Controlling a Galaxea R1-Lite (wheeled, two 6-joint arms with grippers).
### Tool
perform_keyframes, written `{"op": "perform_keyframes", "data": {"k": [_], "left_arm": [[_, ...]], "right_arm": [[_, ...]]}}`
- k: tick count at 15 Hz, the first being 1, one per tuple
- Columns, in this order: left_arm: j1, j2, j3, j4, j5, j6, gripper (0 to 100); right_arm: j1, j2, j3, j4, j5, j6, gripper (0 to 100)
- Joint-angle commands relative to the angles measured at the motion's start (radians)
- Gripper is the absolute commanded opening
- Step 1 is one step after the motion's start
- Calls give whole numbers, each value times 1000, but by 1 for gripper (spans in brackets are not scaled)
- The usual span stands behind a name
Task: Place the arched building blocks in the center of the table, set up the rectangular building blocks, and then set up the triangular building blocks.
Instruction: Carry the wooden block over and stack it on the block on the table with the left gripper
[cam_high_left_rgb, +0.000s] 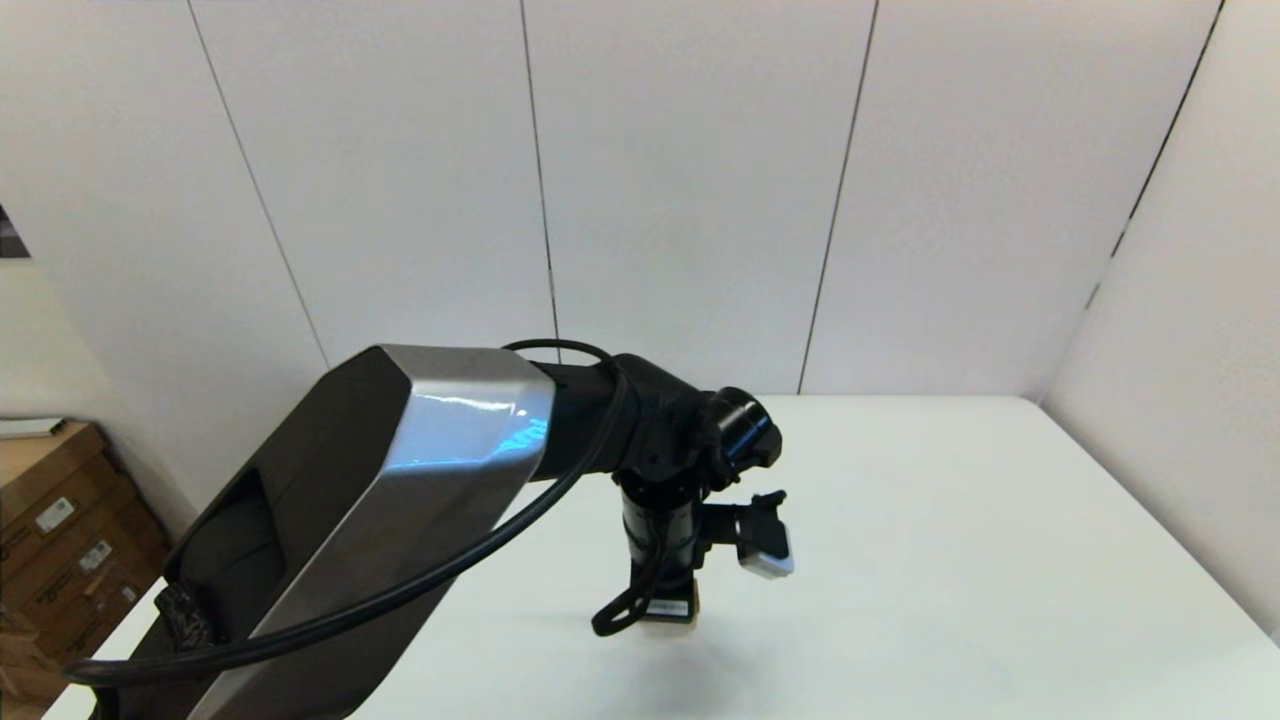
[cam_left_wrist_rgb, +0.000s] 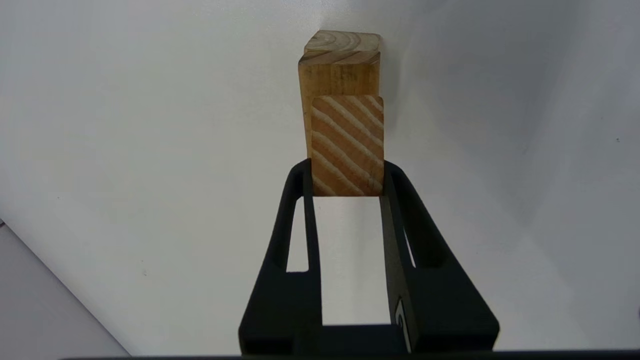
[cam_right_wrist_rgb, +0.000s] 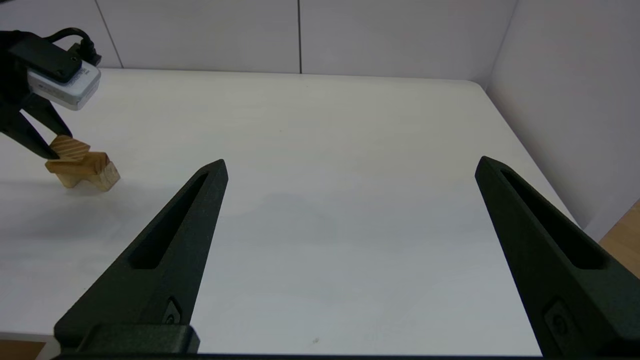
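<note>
Striped wooden block (cam_left_wrist_rgb: 341, 67) between left fingers (cam_left_wrist_rgb: 300, 220)

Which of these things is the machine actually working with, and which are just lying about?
Job: left tool, shut on the striped light-brown wooden slab; chunky notched light-wood block; white table.
Lying about: brown cardboard boxes; open right tool, idle.

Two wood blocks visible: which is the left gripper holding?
The diagonal-striped block, pinched between the left gripper fingertips. The notched arched block is ungripped, standing on the table.
</note>
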Motion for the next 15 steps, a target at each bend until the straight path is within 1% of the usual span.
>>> {"op": "perform_keyframes", "data": {"k": [1,15], "left_arm": [[1,0,0,5,2,4,0],[-1,12,0,3,27,5,0]], "right_arm": [[0,0,2,0,0,0,100],[0,0,2,0,0,0,100]]}}
